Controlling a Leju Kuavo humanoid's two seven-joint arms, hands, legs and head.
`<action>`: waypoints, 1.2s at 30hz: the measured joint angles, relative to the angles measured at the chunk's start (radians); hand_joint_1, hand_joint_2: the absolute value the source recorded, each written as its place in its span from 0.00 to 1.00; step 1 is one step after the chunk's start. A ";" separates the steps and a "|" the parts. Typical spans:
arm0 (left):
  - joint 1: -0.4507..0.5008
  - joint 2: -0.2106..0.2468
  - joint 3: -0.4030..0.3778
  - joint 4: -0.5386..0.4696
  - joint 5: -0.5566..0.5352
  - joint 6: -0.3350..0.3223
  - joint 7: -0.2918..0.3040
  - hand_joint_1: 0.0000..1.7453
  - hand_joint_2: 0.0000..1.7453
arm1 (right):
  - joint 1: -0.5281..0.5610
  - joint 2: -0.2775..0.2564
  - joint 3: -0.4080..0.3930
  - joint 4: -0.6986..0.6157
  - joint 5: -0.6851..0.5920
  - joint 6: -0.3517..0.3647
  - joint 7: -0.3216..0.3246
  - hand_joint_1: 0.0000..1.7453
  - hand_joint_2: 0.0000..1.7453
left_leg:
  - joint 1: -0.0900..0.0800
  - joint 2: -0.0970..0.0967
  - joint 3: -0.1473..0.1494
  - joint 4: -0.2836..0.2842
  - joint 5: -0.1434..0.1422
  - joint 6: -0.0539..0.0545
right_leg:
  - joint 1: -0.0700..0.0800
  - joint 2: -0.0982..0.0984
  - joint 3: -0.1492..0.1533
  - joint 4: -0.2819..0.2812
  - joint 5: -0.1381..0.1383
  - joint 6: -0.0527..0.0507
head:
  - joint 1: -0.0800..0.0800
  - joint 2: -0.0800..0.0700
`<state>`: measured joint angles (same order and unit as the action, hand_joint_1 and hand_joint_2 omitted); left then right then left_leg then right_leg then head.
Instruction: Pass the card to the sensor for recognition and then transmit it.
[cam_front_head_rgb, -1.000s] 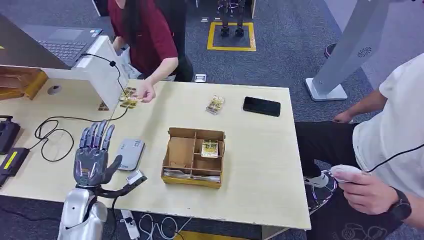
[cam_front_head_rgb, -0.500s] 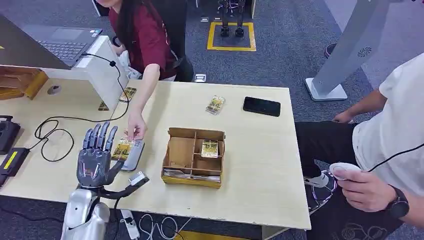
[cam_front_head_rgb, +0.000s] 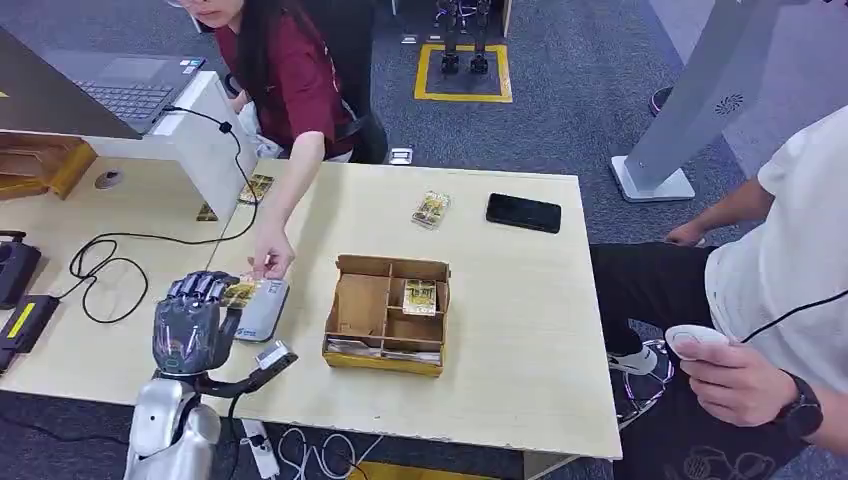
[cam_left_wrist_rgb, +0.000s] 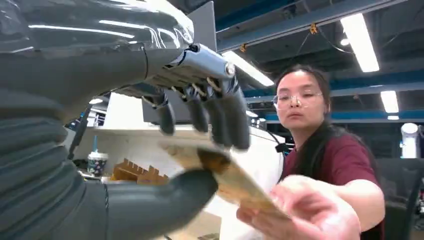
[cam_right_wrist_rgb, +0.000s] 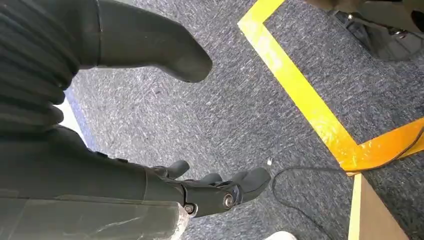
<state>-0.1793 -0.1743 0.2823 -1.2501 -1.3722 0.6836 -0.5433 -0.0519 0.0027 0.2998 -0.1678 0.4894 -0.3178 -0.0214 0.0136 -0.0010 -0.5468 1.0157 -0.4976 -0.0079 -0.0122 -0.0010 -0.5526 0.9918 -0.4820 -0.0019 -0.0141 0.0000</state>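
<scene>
A yellow card (cam_front_head_rgb: 241, 292) lies between the curled fingers and thumb of my left hand (cam_front_head_rgb: 190, 325), just over the grey sensor pad (cam_front_head_rgb: 264, 312) on the table. In the left wrist view the card (cam_left_wrist_rgb: 227, 176) sits on my thumb with the fingers (cam_left_wrist_rgb: 220, 117) bent down onto it. A person in a red top still holds its far end with a hand (cam_front_head_rgb: 270, 262). My right hand (cam_right_wrist_rgb: 210, 190) hangs beside the table over the carpet, fingers apart and holding nothing.
A cardboard divider box (cam_front_head_rgb: 385, 355) with a card (cam_front_head_rgb: 419, 297) inside stands right of the sensor. A black phone (cam_front_head_rgb: 523, 212) and a wrapped card pack (cam_front_head_rgb: 431, 209) lie further back. Cables (cam_front_head_rgb: 100, 270) trail at the left. A second person sits at the right.
The person brought a card from the table's back to my left hand. My fingers, spread upright before, have curled down over the card.
</scene>
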 joint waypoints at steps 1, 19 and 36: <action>0.000 0.000 0.000 0.000 0.000 0.000 -0.005 1.00 1.00 | 0.000 0.000 0.000 0.000 0.000 0.000 0.000 0.00 1.00 | 0.000 0.000 0.000 0.000 0.000 0.000 | 0.000 0.000 0.000 0.000 0.000 0.000 | 0.000 0.000; -0.032 0.004 -0.005 0.109 0.252 -0.019 -0.024 1.00 1.00 | 0.000 0.000 -0.001 0.000 0.015 -0.005 -0.001 0.00 1.00 | 0.000 0.000 0.000 0.000 0.000 0.000 | 0.000 0.000 0.000 0.000 0.000 0.000 | 0.000 0.000; -0.215 0.123 -0.174 0.357 0.991 -0.457 0.289 1.00 1.00 | 0.001 0.004 -0.016 0.000 0.037 -0.011 0.013 0.00 1.00 | 0.000 0.000 0.000 0.000 0.001 -0.001 | 0.000 0.000 -0.001 0.001 0.001 0.000 | 0.000 0.000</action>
<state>-0.3946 -0.0515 0.1083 -0.8926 -0.3814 0.2266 -0.2540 -0.0511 0.0065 0.2834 -0.1678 0.5261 -0.3285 -0.0080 0.0136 -0.0010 -0.5466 1.0160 -0.4967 -0.0085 -0.0122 -0.0007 -0.5532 0.9929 -0.4809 -0.0021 -0.0145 0.0000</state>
